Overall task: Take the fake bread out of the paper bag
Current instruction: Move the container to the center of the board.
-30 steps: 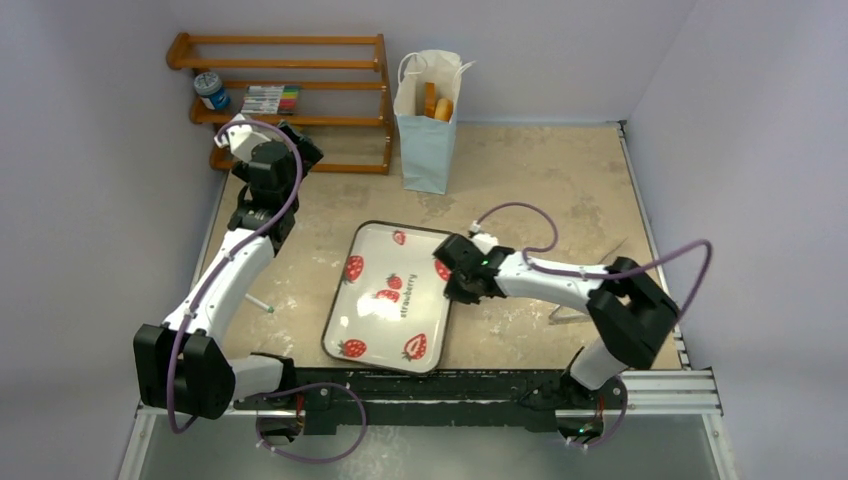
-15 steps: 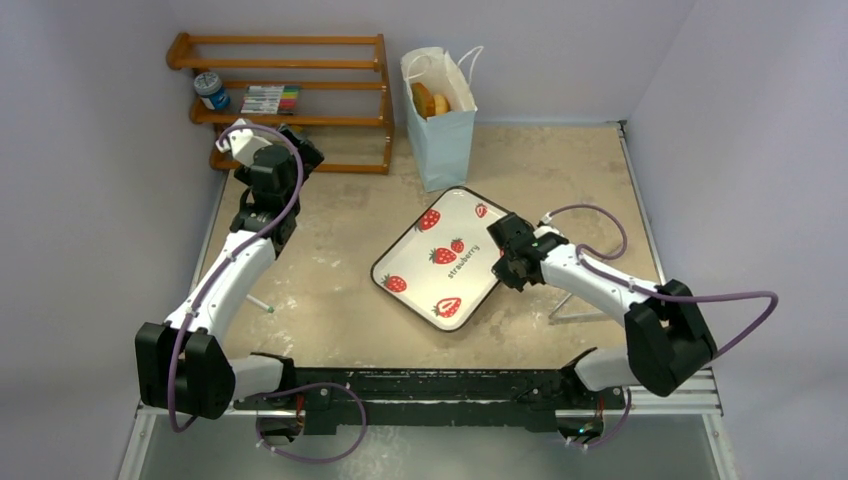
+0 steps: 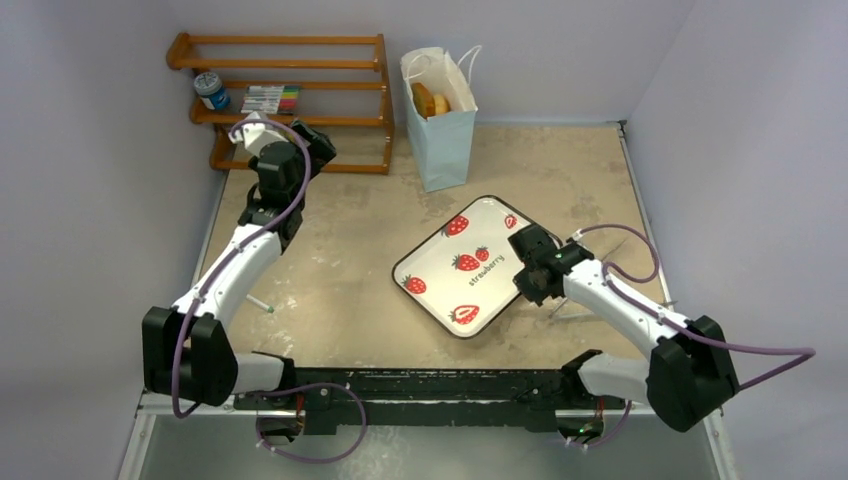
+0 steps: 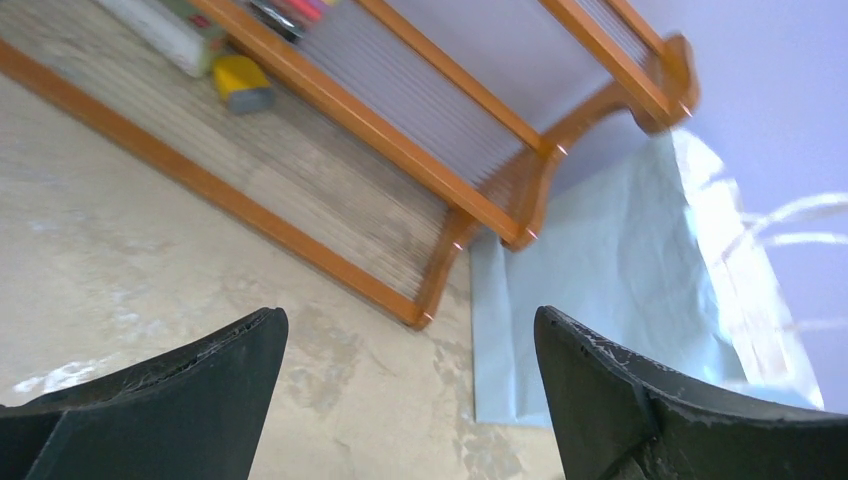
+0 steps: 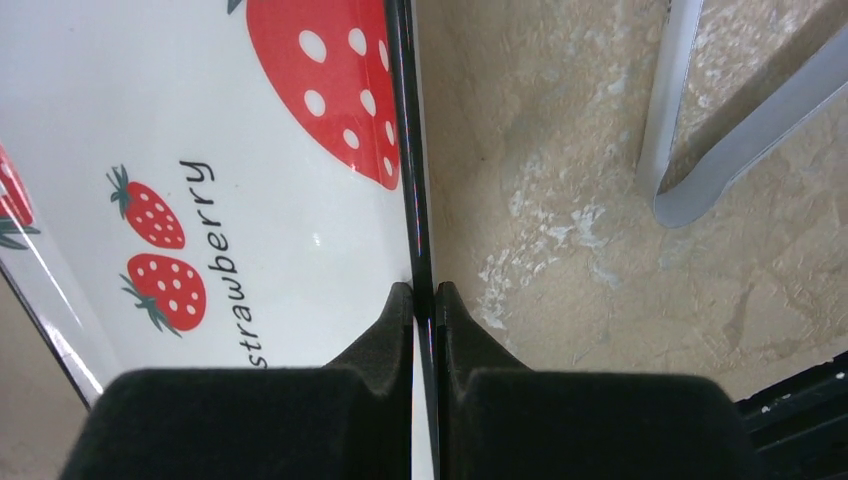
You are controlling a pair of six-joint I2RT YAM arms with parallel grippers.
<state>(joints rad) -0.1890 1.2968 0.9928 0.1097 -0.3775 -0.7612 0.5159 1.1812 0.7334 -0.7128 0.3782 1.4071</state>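
Note:
The light blue paper bag (image 3: 446, 135) stands upright at the back of the table, beside the shelf. Golden-brown fake bread pieces (image 3: 431, 99) show inside its open top. The bag's side also shows in the left wrist view (image 4: 610, 290). My left gripper (image 3: 318, 148) is open and empty, near the wooden shelf, left of the bag; in its own view (image 4: 410, 340) it is open facing the shelf and the bag. My right gripper (image 3: 527, 262) is shut on the black rim of the white strawberry-print tray (image 3: 455, 255); the right wrist view shows my right gripper (image 5: 424, 292) pinching the tray's rim (image 5: 404, 150).
A wooden shelf (image 3: 290, 100) at the back left holds a jar (image 3: 211, 90) and markers (image 3: 270, 99). A thin metal stand (image 3: 580, 300) lies right of the tray, also in the right wrist view (image 5: 700, 150). Walls close in on both sides.
My right gripper has dragged the tray rightward and turned it, from the table's middle to the right of centre. The bag has shifted slightly right. My left gripper has moved a little towards the bag.

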